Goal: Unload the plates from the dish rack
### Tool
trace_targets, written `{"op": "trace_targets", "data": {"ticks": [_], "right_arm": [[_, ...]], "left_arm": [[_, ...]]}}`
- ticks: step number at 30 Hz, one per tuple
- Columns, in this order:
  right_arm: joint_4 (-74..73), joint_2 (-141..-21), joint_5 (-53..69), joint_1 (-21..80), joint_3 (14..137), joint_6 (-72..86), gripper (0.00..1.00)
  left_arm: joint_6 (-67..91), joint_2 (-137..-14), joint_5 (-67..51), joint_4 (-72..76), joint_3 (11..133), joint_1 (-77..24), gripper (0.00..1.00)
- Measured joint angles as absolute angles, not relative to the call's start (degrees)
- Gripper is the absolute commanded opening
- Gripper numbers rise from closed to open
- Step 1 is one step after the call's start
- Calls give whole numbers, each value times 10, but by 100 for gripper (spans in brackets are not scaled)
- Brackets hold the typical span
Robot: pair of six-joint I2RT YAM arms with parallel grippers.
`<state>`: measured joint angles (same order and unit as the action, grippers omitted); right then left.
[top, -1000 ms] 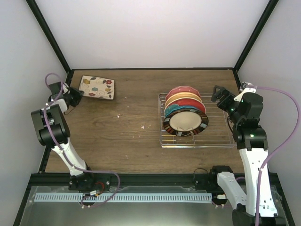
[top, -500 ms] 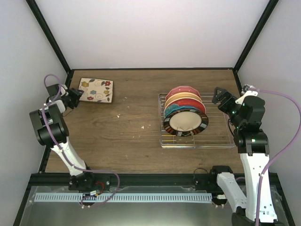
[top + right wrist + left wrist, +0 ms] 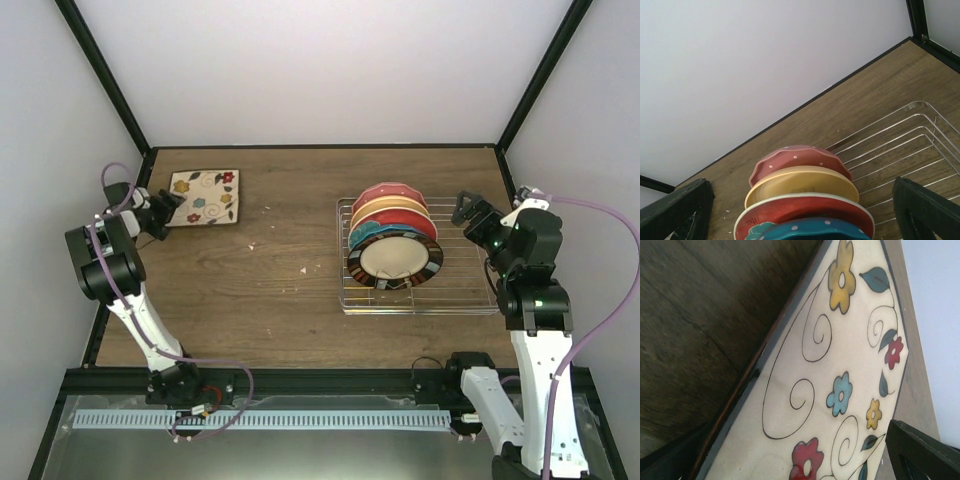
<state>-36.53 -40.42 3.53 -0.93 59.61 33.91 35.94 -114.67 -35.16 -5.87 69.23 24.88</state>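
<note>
So the square floral plate (image 3: 205, 197) lies flat on the worktop (image 3: 270, 300) out at 10 o'clock. The left gripper (image 3: 163, 211) sits at its 9 o'clock edge, jaws spread wide, holding nothing. I'd back it straight off so it doesn't drag the rim. The other five plates (image 3: 393, 235) stand in the dish rack (image 3: 470, 292) at 3 o'clock, with the right gripper (image 3: 464, 206) open and empty just beside them. The worktop's dark wood grain with a few pale specks (image 3: 304, 268), and there are plain white walls (image 3: 320, 70) and a black frame (image 3: 105, 80).

Table (image 3: 290, 300): brown wood, carried two things.
Square floral plate (image 3: 205, 197): lay flat right before my left gripper (image 3: 160, 212).
Dish rack (image 3: 465, 285): stood just beside my right gripper (image 3: 467, 207).
</note>
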Motion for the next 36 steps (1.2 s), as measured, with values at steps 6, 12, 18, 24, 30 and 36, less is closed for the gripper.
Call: {"op": "trace_targets", "data": {"ticks": [6,12,18,24,30,36], "right_arm": [[-369,-403,33,-9,584,339,100],[-369,-406,34,-9,580,339,100],[-369,-407,34,-9,579,339,100],[-373,-403,33,-9,579,339,100],[-377,-393,33,-9,579,339,100],[-373,-401,34,-9,579,339,100]], "left_arm": [[354,-1149,-336,-77,717,249,100],[349,-1149,-300,-108,724,256,100],[342,-1129,-267,-130,708,270,100],[338,-1094,-209,-177,692,294,98],[309,-1068,-213,-198,782,265,94],[202,-993,-310,-124,894,63,86]]}}
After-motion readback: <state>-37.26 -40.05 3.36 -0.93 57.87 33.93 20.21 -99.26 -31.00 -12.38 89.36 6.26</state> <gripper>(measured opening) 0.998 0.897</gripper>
